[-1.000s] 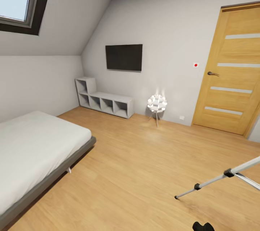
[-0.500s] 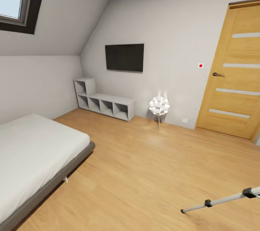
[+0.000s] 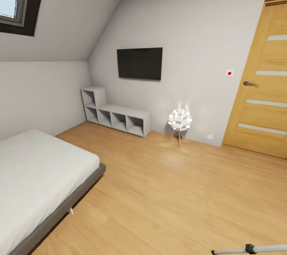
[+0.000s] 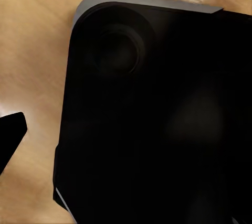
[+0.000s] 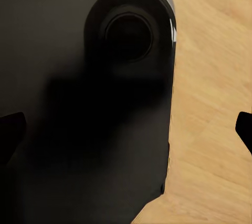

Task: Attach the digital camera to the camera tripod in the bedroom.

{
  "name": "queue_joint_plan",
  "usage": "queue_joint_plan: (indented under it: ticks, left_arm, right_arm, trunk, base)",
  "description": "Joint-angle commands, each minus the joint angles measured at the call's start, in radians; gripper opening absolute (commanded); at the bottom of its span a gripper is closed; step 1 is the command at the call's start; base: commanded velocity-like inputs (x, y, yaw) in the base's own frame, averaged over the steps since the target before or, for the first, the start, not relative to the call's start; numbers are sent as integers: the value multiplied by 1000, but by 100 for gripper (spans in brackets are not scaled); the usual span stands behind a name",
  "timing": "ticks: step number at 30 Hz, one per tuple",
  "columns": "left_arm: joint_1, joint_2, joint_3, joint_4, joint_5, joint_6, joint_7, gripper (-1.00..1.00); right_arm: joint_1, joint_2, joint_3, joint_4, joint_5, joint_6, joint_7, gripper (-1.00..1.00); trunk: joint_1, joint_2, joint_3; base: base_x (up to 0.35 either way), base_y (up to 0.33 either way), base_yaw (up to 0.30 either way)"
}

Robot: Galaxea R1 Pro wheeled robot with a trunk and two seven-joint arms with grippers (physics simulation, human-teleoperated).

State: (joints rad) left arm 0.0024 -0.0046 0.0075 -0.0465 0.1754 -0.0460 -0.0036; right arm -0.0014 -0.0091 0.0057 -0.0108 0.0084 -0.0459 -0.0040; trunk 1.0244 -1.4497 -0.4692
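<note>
Room: the bedroom, pale grey walls [image 3: 199,28] meeting a sloped ceiling; a dark-framed skylight [image 3: 18,0] set into the slope at upper left
Floor: light wood planks [image 3: 159,199] running across the whole middle of the head view; the same planks show beneath both wrists
Bed: grey frame with a white mattress [image 3: 36,171], low at the left, one corner reaching out toward the open floor
Door: wood, with pale horizontal strips and a dark lever handle [image 3: 263,83], shut, at the right on the far wall
Robot base: a black slab with a rounded corner and a round recess [image 4: 152,124], seen from the left wrist over the planks; the right wrist looks down on the matching black corner [image 5: 84,103]
Shelf unit: grey stepped cubbies [image 3: 115,115] against the far wall, taller at its left end
Television: flat black panel [image 3: 139,63] on the wall above the shelf unit
Lamp: white cluster of globes on thin legs [image 3: 179,120], lit, standing between the shelf unit and the door
Camera tripod: one silver leg with a black joint [image 3: 255,249] lying along the bottom right edge of the head view, close to the floor
Left gripper: one dark fingertip [image 4: 10,135] at the frame edge; whether spread or closed I cannot tell
Right gripper: two dark fingertips [image 5: 11,132] at opposite edges, spread wide with mostly the black base between
</note>
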Motion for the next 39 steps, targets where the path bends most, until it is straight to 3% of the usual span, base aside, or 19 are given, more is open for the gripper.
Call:
queue_joint_plan:
  ticks: [1, 17, 39]
  left_arm:
    - [0, 0, 0, -1, 7, -2, 0, 100]
    - [0, -1, 0, -1, 7, -2, 1, 100]
    - [0, -2, 0, -1, 7, -2, 1, 100]
  right_arm:
    - [0, 0, 0, 0, 1, -3, 0, 100]
    - [0, 2, 0, 0, 1, -2, 1, 100]
    - [0, 3, 0, 0, 1, -3, 0, 100]
  trunk:
    - [1, 0, -1]
    - [1, 0, -1]
    - [1, 0, -1]
  base:
    - [322, 140, 0]
    - [305, 137, -80]
    - [22, 11, -251]
